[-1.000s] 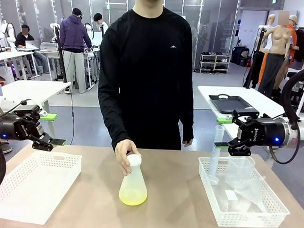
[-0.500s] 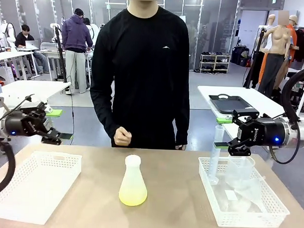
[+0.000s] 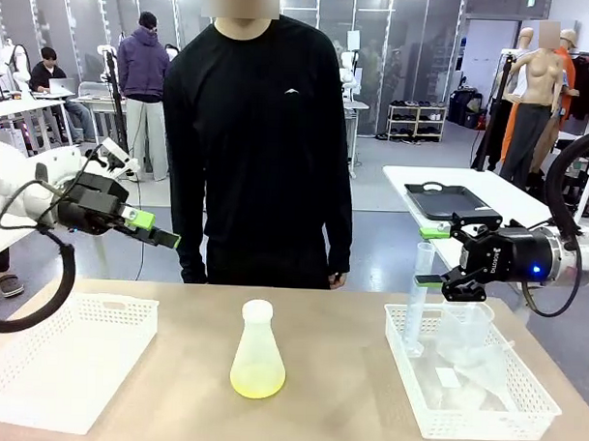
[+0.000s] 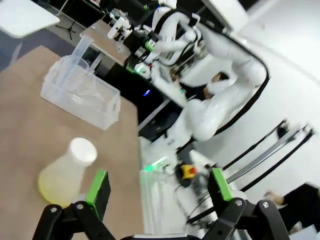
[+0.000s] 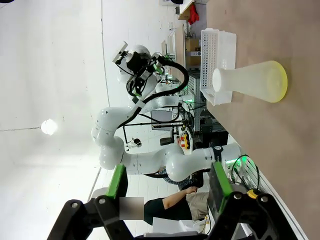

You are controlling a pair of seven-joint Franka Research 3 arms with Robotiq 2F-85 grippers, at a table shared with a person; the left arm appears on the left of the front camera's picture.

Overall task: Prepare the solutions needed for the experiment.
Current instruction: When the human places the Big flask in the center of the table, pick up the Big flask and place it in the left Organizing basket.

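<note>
Where the front view looks across the tan worktop [image 3: 336,406], a translucent conical flask [image 3: 258,340] stands upright at its middle, with the solutions [image 3: 257,380] lying as a shallow yellow-green layer in its base. A white basket [image 3: 88,301] sits by the left edge, and another basket [image 3: 481,432] by the right edge holds a tall measuring cylinder [image 3: 418,297] and clear ware. A person in black [image 3: 259,132] stands at the far edge, arms down. The left gripper [image 3: 157,230] hangs above the far left corner, jaws apart and holding nothing. The right gripper [image 3: 431,256] hovers over the right basket, its jaws apart too. Behind lie a grey floor, glass partitions, white tables and a black tray [image 3: 445,200].

From the left wrist, its gripper [image 4: 159,186] is spread wide, the flask [image 4: 67,172] and its liquid [image 4: 52,187] beyond one finger.

From the right wrist, that gripper [image 5: 167,182] gapes empty; the flask [image 5: 250,80] stands farther off on the worktop [image 5: 295,40], a white wall behind.
</note>
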